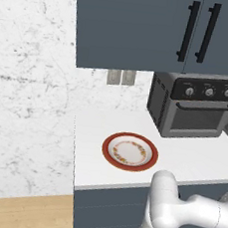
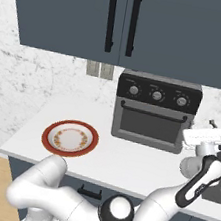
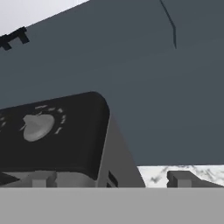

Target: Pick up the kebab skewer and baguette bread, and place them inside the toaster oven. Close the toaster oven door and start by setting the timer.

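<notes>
Reaching toward the right knob (image 3: 38, 127) with the door (image 2: 152, 122) shut, the gripper (image 2: 206, 134), fingers spread, hangs right of the oven (image 2: 155, 109); next, in my judgement, centre on the timer knob and turn it

The toaster oven (image 3: 57, 135) is cut off at the hand view's nine o'clock edge with one knob (image 3: 37, 127) showing, its door (image 2: 151, 121) hides the inside, and the gripper (image 2: 206, 134) fingers are plain to see along the bottom.
</notes>
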Available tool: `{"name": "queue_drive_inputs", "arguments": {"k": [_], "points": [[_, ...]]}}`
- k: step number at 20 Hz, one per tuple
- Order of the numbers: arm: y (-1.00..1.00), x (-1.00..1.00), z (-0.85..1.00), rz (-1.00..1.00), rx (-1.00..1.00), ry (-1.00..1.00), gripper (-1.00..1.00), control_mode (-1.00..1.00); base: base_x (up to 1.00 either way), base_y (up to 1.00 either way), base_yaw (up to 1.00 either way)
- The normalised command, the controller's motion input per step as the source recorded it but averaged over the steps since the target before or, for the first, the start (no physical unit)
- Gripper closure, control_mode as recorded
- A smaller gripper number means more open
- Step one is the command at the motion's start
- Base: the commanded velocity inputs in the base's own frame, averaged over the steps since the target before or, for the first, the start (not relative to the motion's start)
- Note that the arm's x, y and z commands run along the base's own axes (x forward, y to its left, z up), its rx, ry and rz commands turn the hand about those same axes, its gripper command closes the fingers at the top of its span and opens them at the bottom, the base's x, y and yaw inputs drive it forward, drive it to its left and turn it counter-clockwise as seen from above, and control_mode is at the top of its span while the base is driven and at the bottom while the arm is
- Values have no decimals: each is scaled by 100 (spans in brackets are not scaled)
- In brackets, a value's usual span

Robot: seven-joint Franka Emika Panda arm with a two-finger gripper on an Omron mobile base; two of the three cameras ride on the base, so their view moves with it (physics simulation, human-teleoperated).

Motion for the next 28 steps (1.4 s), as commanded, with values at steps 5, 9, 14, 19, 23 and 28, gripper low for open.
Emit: {"name": "queue_drive_inputs", "arguments": {"k": [5, 9, 14, 19, 23, 28], "points": [[3, -25, 38, -1, 1, 5, -100, -100, 0, 0, 0], [42, -38, 51, 0, 5, 11, -100, -100, 0, 0, 0], [84, -30, 34, 0, 5, 18, -100, -100, 0, 0, 0], [80, -26, 41, 0, 8, 17, -100, -100, 0, 0, 0], [62, -37, 42, 0, 7, 19, -100, -100, 0, 0, 0], [58, -21, 7, 0, 0, 8, -100, -100, 0, 0, 0]]}}
